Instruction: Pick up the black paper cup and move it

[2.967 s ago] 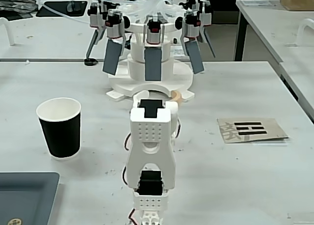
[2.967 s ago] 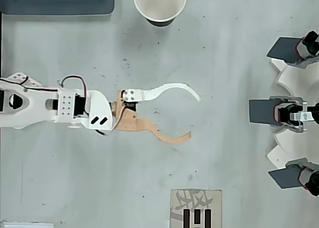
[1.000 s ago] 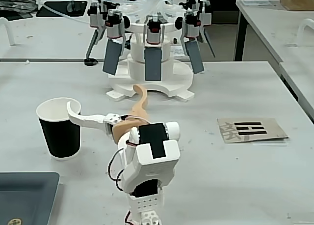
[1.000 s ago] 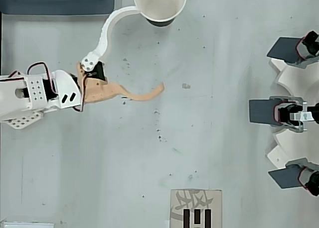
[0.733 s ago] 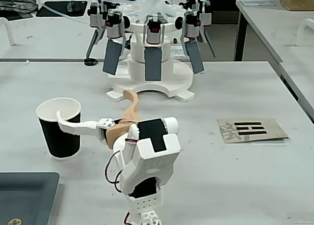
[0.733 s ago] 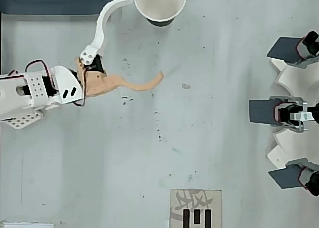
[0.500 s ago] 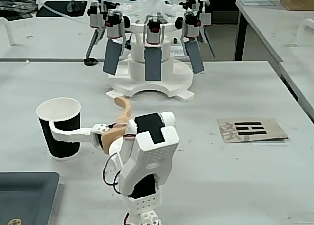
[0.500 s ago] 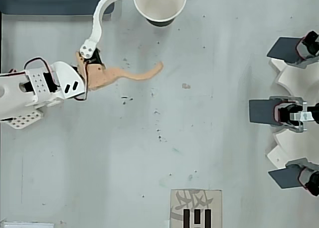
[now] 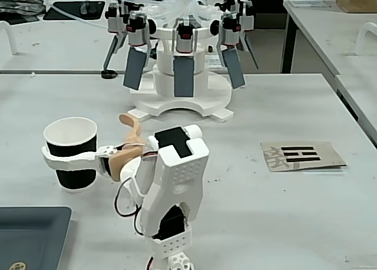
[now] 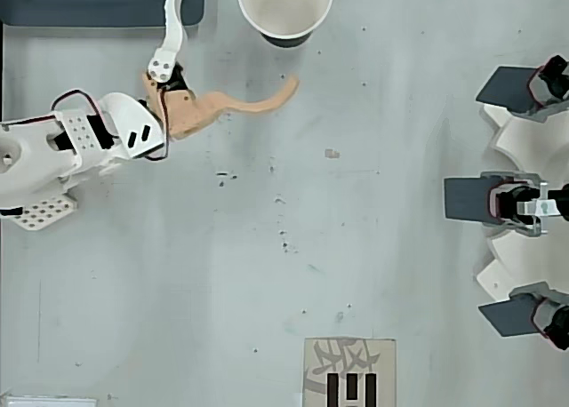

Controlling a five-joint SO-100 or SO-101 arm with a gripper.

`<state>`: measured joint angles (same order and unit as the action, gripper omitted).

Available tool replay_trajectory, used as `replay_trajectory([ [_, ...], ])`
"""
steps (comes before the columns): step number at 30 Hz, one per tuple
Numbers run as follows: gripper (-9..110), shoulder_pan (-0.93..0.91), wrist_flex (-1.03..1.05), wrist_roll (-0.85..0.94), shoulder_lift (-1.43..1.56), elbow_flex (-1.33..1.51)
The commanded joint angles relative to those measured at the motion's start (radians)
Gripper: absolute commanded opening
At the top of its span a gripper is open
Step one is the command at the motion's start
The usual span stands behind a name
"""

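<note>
There, my pincer [image 9: 88,137] stood wide open short of the black paper cup with its white rolled rim [image 9: 71,153], holding nothing yet. In the fixed view my white curved finger [image 9: 65,158] crossed the front of the cup's black wall about halfway up, while my tan curved finger [image 9: 131,128] rose on the other side, clear of the cup. From overhead, the cup [image 10: 284,9] stood upright at the top edge of the pale grey bench [image 10: 356,247], beside a dark blue tray [image 10: 89,7], and the tan finger [image 10: 253,101] ended just below it.

I judged the cup light, thin-walled and easily crushed, empty as far as its white inside showed. It would want a gentle squeeze around mid-wall, below the stiffer rim, and no tilting when lifted.
</note>
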<state>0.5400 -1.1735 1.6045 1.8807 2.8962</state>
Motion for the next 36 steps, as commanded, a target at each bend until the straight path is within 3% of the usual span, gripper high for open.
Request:
replay_trajectory([
  [1, 51, 0.02, 0.006, 0.003, -0.017, -0.086],
  [36, 50, 0.072, 0.012, 0.0, -0.523, -0.557],
])
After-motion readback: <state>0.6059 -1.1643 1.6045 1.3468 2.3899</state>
